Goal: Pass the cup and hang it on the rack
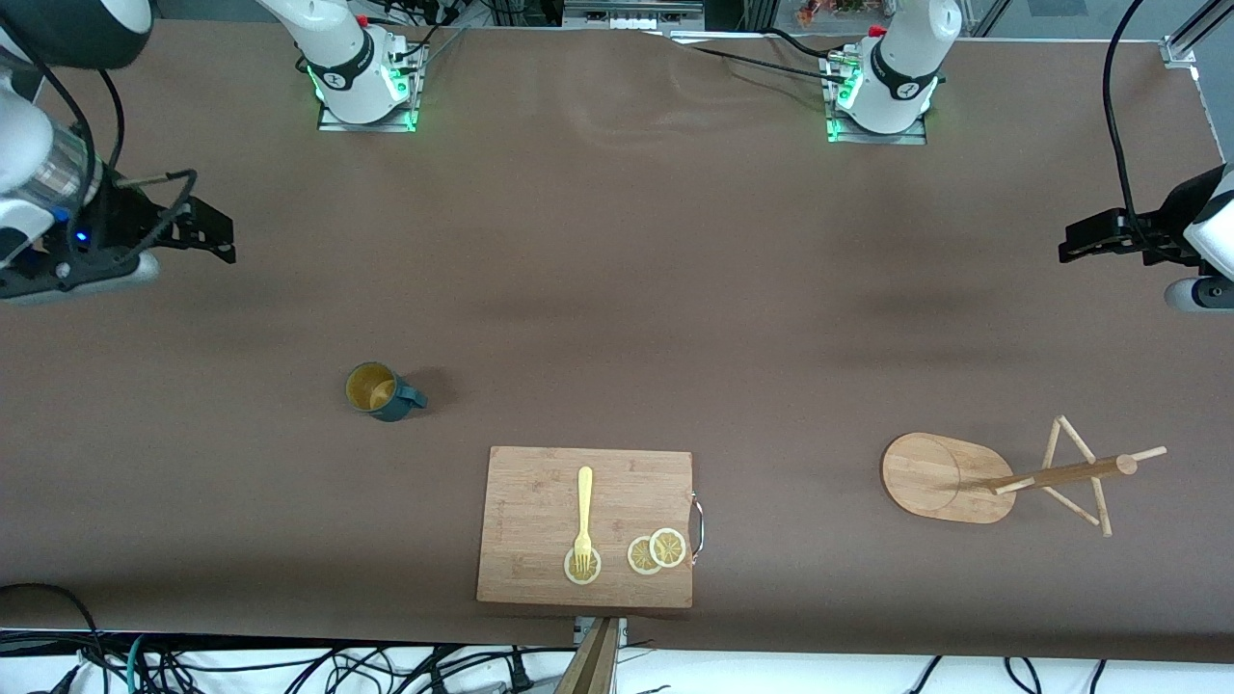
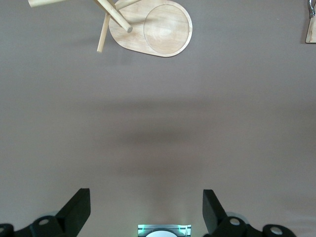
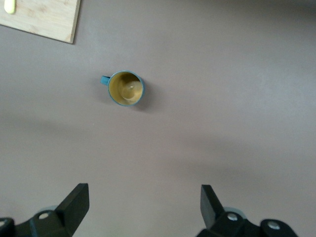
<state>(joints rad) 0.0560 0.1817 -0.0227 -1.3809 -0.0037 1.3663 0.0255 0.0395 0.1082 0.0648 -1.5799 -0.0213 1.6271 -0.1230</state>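
The cup, dark teal with a yellow-ochre inside, stands upright on the brown table toward the right arm's end, its handle toward the cutting board. It also shows in the right wrist view. The rack, a bamboo mug tree with an oval base, stands toward the left arm's end; its base shows in the left wrist view. My right gripper is open and empty, over bare table at the right arm's end. My left gripper is open and empty, over bare table at the left arm's end.
A rectangular wooden cutting board lies near the table's front edge, between cup and rack. On it lie a yellow fork and lemon slices. The arm bases stand along the table's back edge.
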